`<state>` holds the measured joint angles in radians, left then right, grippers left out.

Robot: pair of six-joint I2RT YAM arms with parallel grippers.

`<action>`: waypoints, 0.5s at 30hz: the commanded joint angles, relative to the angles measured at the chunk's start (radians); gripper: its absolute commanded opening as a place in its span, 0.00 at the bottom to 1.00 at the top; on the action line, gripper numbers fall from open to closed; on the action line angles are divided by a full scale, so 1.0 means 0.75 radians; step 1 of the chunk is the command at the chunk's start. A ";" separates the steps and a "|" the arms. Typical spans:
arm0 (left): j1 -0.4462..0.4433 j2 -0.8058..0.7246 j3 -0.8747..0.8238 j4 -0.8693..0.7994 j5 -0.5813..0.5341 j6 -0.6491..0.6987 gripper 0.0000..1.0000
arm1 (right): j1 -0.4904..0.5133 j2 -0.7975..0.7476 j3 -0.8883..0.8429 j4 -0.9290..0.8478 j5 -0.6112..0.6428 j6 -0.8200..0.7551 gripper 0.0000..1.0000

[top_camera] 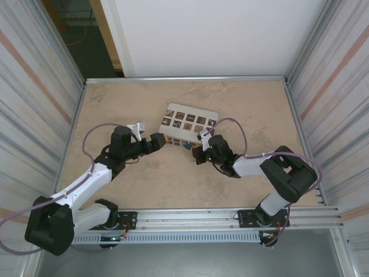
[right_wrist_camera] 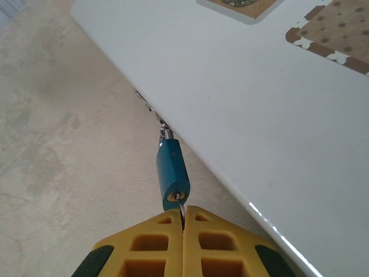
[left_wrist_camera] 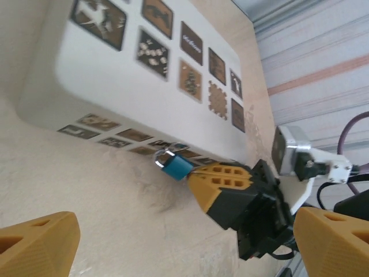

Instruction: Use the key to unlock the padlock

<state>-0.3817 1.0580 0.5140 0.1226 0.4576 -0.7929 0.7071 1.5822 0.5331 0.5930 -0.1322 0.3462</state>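
Key (right_wrist_camera: 181, 206) in padlock (right_wrist_camera: 172, 173), right claw (right_wrist_camera: 183, 214) tight around it — left claw (top_camera: 160, 141) wide, empty.

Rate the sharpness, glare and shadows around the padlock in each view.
Top external: even, soft light, no hard shadows; the padlock is just a tiny blue speck. Left wrist: padlock fairly sharp, but the left fingers in the bottom corners are blurred. Right wrist: padlock and key crisp; small glare spots along the box edge.
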 commanded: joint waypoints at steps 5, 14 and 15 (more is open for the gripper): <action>0.025 -0.003 -0.184 0.370 0.155 -0.292 0.88 | -0.045 -0.065 0.082 -0.217 -0.168 0.176 0.00; -0.006 0.101 -0.302 0.658 0.161 -0.480 0.84 | -0.066 -0.064 0.110 -0.269 -0.284 0.320 0.00; -0.018 0.115 -0.309 0.688 0.156 -0.497 0.84 | -0.065 -0.063 0.113 -0.274 -0.291 0.332 0.00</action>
<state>-0.3771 1.1286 0.2970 0.5102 0.5583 -1.0966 0.6586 1.5578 0.5930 0.4225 -0.2855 0.5373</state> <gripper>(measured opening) 0.838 0.055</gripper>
